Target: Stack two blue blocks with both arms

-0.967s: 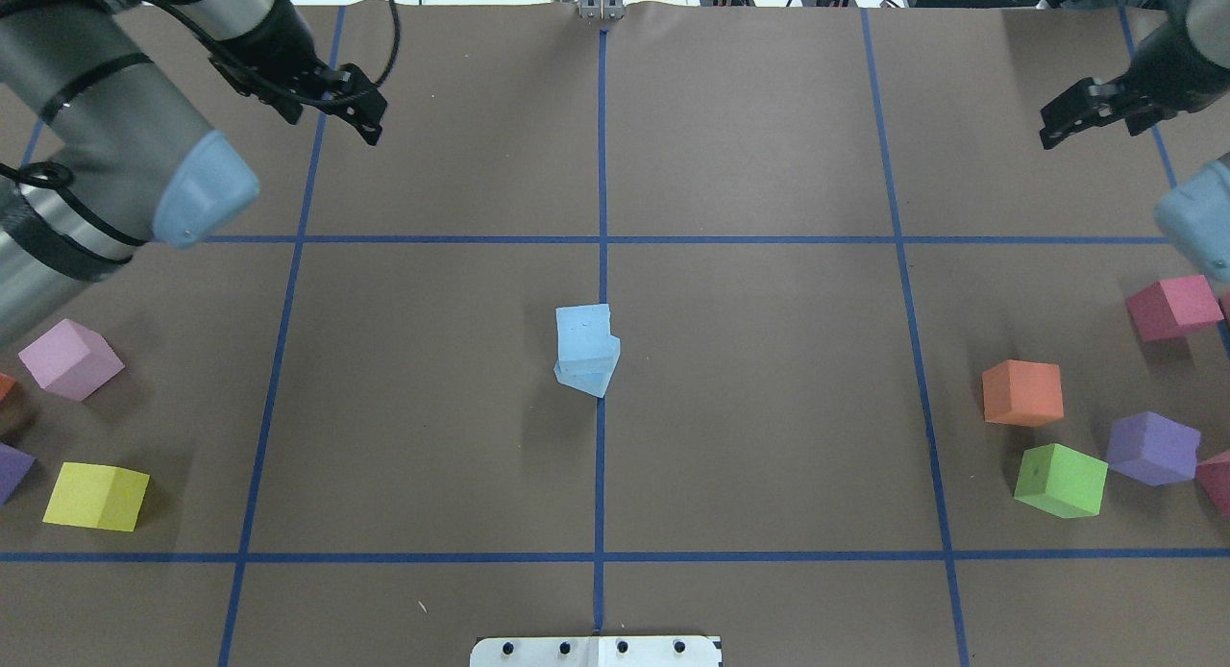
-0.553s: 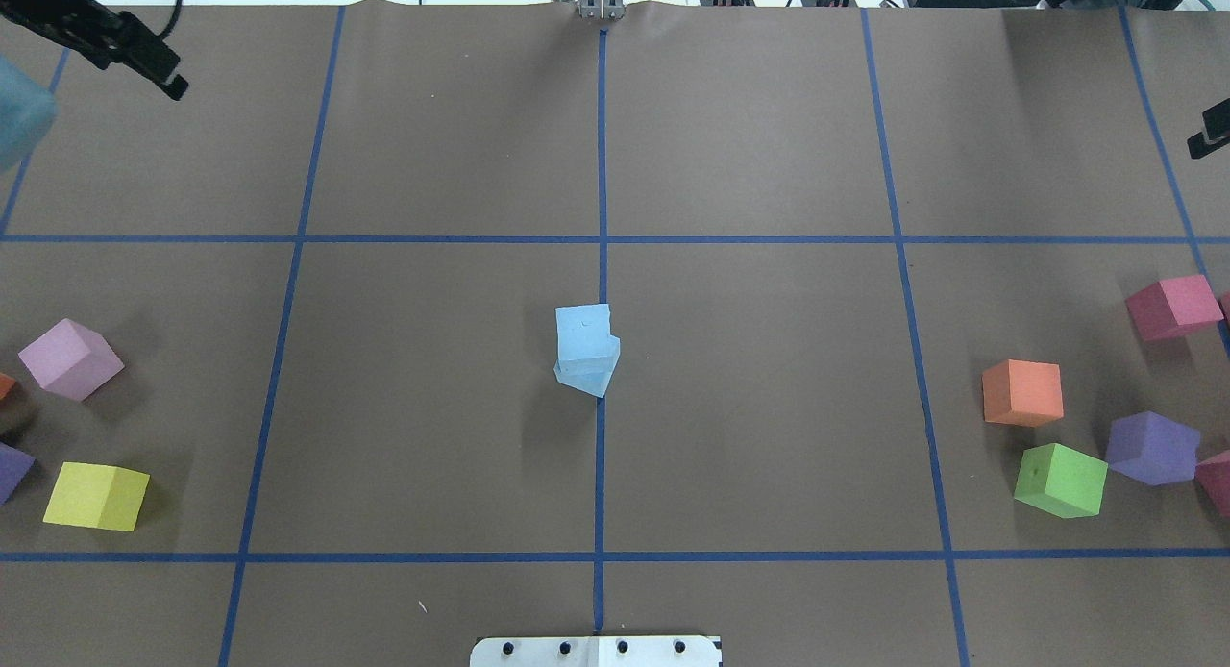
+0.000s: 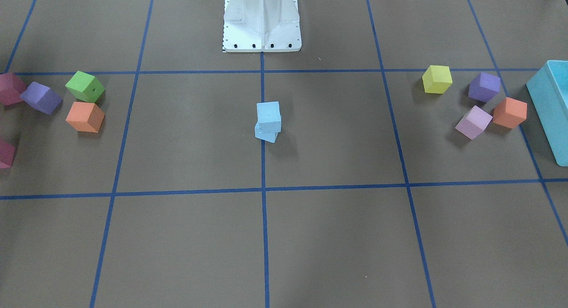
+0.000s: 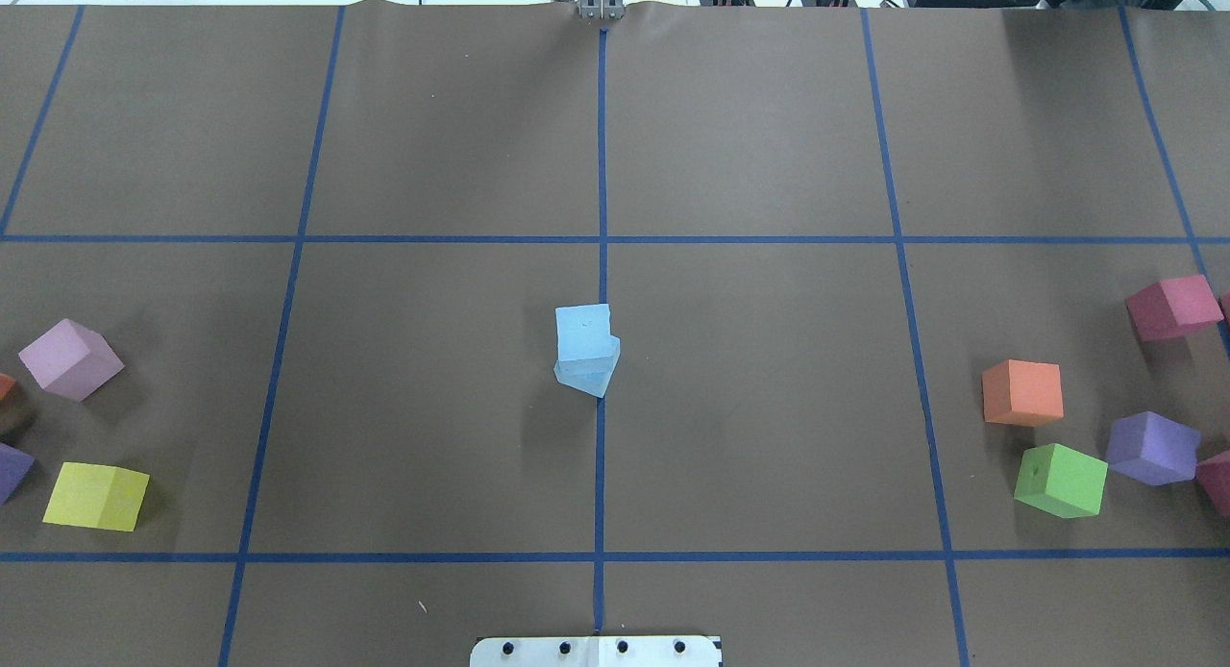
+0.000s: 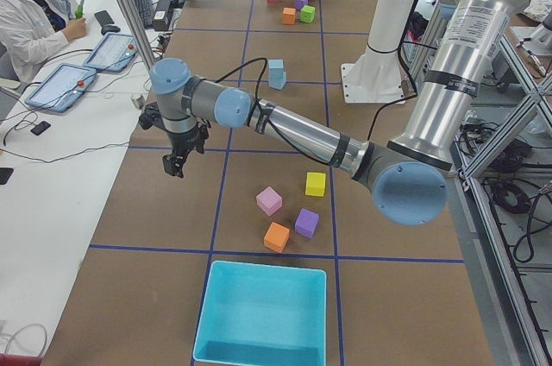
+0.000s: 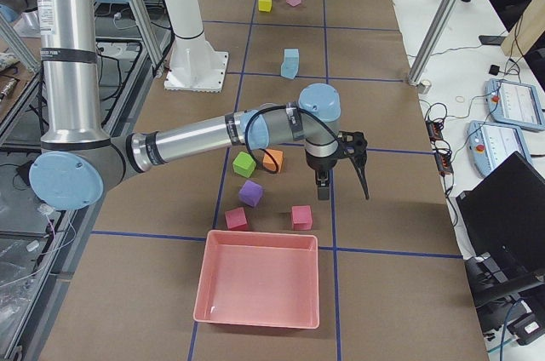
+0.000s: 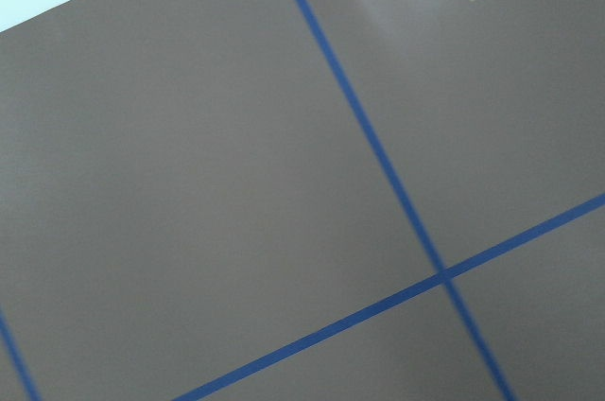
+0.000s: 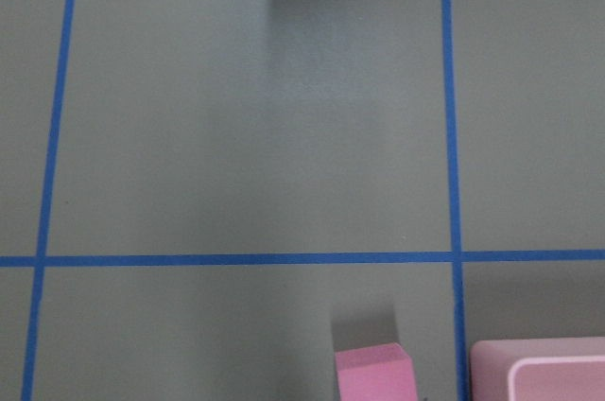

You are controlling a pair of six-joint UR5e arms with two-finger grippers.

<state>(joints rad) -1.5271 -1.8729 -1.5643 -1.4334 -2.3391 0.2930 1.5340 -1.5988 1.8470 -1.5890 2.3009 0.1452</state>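
Note:
The two blue blocks stand stacked at the table's middle on the centre line. The upper block point(image 4: 583, 333) sits askew on the lower block point(image 4: 592, 380). The stack also shows in the front-facing view point(image 3: 268, 113), the left view point(image 5: 276, 74) and the right view point(image 6: 290, 63). No gripper touches it. My left gripper point(image 5: 176, 160) hangs over the table's far left part, seen only in the left view. My right gripper point(image 6: 343, 184) hangs over the far right part, seen only in the right view. Both are open.
Coloured cubes lie at both sides: yellow point(image 4: 96, 496) and pink point(image 4: 70, 358) on the left, orange point(image 4: 1022, 392), green point(image 4: 1060, 480) and purple point(image 4: 1151, 448) on the right. A turquoise bin point(image 5: 217, 309) stands at the left end, a pink bin point(image 6: 213, 286) at the right end.
Both arms have drawn outward and left the overhead view. The blue stack has not moved.

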